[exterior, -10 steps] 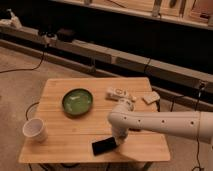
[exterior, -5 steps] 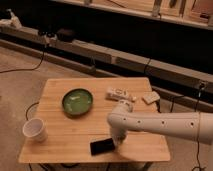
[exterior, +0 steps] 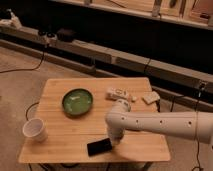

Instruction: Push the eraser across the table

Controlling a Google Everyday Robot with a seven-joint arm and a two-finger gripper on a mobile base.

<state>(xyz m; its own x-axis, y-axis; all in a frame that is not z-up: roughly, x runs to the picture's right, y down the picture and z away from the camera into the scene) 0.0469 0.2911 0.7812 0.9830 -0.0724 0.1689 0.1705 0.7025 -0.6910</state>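
The eraser [exterior: 99, 147] is a flat black block lying near the front edge of the light wooden table [exterior: 60, 137], a little right of middle. My white arm reaches in from the right across the table. My gripper [exterior: 115, 142] points down at the eraser's right end, touching or almost touching it. The arm's wrist hides the fingers.
A green bowl [exterior: 77, 102] sits at the table's middle left. A white cup [exterior: 35, 130] stands at the front left corner. A white box [exterior: 118, 93] and a small tan thing [exterior: 150, 97] lie at the back right. Cables run on the floor behind.
The eraser has slid a little to the left along the front edge, with my gripper following it.
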